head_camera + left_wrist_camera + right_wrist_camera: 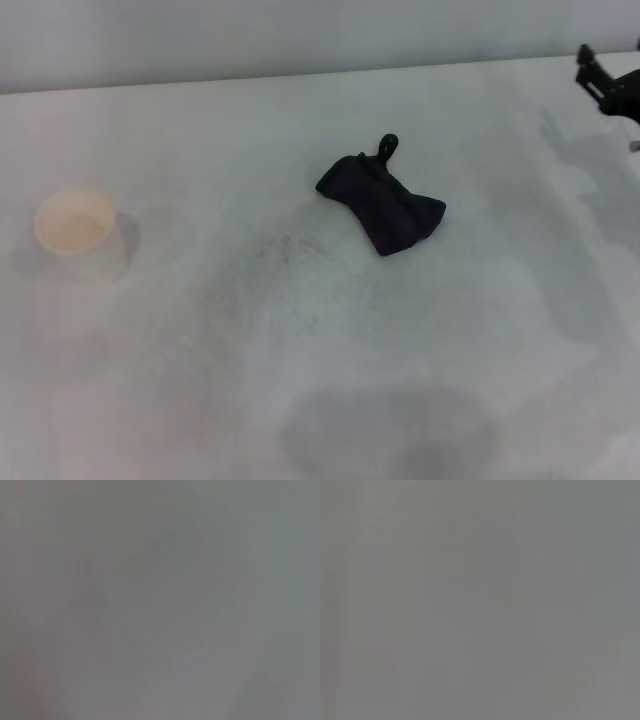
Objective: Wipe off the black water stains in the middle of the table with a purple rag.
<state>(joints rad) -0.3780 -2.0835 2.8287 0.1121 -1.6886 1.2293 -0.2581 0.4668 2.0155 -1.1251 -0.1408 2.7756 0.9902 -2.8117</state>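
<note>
The purple rag [383, 203] lies crumpled on the white table [300, 350], a little right of the middle, with its small loop pointing to the far side. No glossy black blob shows; only faint grey speckles lie left of the rag. My right gripper [600, 82] is at the far right edge of the head view, well away from the rag. My left gripper is out of view. Both wrist views show only plain grey.
A cream paper cup [78, 233] stands at the left of the table. The table's far edge runs along the top of the head view. A soft shadow lies on the table at the near middle.
</note>
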